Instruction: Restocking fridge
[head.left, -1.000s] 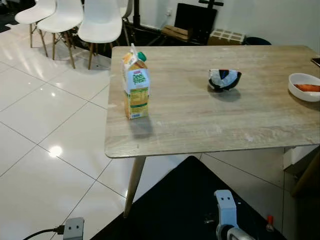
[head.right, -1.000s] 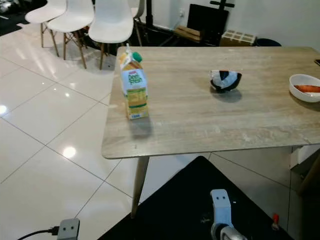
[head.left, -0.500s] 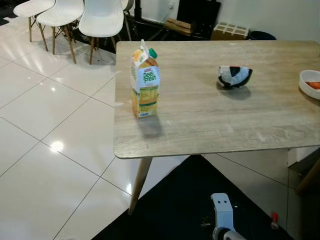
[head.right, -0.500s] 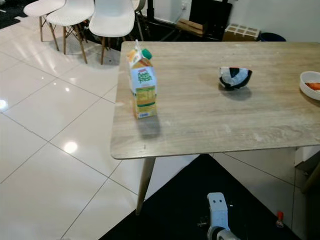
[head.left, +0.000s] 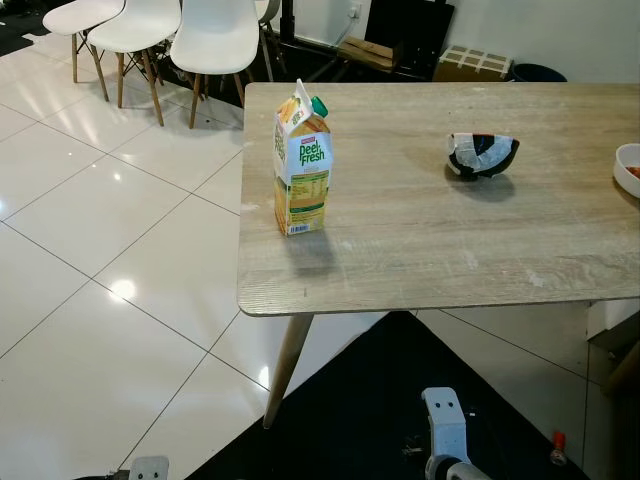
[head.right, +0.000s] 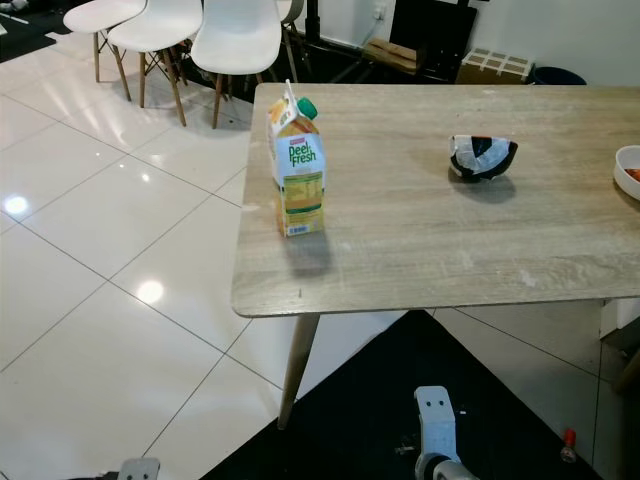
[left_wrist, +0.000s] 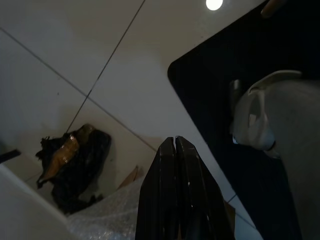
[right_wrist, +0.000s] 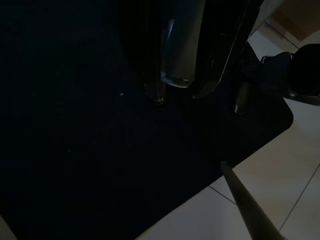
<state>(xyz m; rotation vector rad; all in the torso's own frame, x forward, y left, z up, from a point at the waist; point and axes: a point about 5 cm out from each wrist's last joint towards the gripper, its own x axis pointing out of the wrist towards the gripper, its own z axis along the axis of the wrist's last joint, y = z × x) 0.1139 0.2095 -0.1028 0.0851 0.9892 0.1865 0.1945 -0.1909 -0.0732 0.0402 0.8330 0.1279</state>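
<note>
A yellow and green juice carton (head.left: 303, 165) with a green cap stands upright near the left end of a light wooden table (head.left: 420, 255). Both arms hang low in front of the table, well short of the carton. In the left wrist view my left gripper (left_wrist: 174, 141) points at the floor, its two black fingers pressed together with nothing between them. A silver part of my right arm (head.left: 444, 432) shows over the black mat at the bottom of the head views. The right wrist view is very dark.
A black and white bowl (head.left: 483, 156) sits mid-table, and a white bowl (head.left: 630, 168) with something orange is at the right edge. White chairs (head.left: 215, 35) stand behind on glossy white tiles. A black mat (head.left: 380, 410) lies under the table's near corner, beside a slanted wooden leg (head.left: 288, 365).
The whole picture has shifted, so the camera has moved; the table and carton now sit further right in the frame. The carton stands as before.
</note>
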